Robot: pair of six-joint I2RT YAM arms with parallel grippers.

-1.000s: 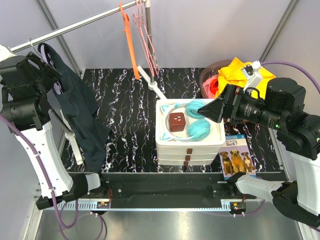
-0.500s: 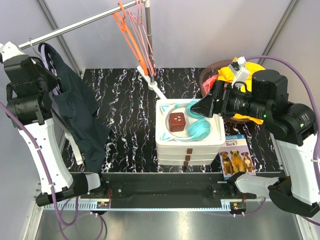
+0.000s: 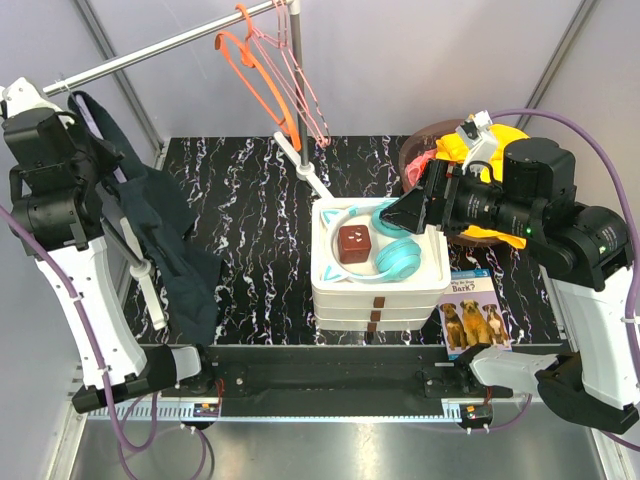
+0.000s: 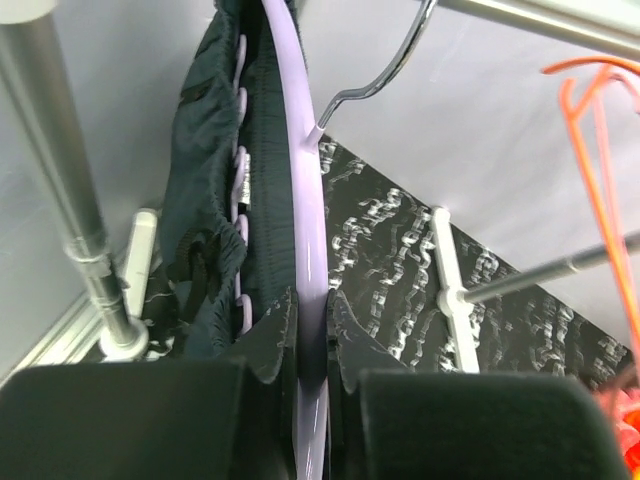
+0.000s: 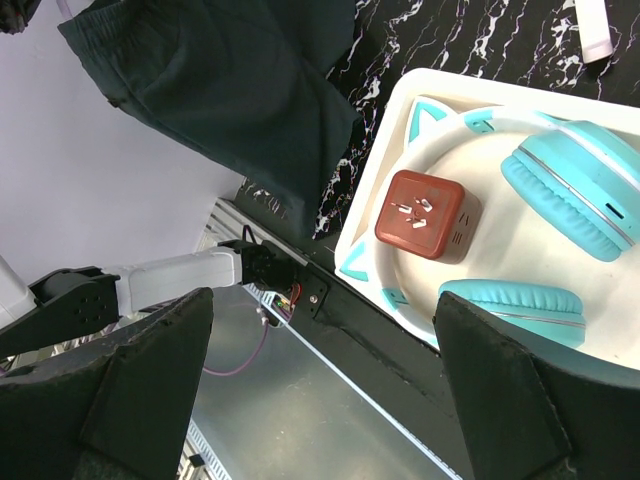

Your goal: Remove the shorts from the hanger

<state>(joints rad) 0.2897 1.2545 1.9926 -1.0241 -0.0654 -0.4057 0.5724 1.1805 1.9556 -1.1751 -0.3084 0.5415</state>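
Note:
Dark navy shorts (image 3: 165, 235) hang on a lilac hanger (image 3: 118, 185) from the metal rail (image 3: 150, 52) at the far left. In the left wrist view the shorts (image 4: 210, 200) bunch along the left of the hanger's lilac bar (image 4: 305, 200). My left gripper (image 4: 313, 305) is shut on that bar, one finger on each side. Seen from above, the left gripper (image 3: 105, 160) sits high against the hanger's upper part. My right gripper (image 3: 402, 214) hovers open over the white tray with nothing between its fingers. The right wrist view shows the shorts (image 5: 230, 90) far off and the right gripper (image 5: 322, 300) wide.
Orange and pink hangers (image 3: 270, 80) dangle from the rail's right end. A white stacked tray (image 3: 325, 285) holds teal headphones (image 3: 400, 255) and a red-brown cube (image 3: 354, 243). A dog book (image 3: 474, 312) lies at the front right. A yellow cloth (image 3: 470, 145) fills a bowl at the back right.
My left gripper has closed onto the lilac hanger bar. The shorts have shifted a little, the orange and pink hangers have swung, and the right arm moved earlier and now holds still.

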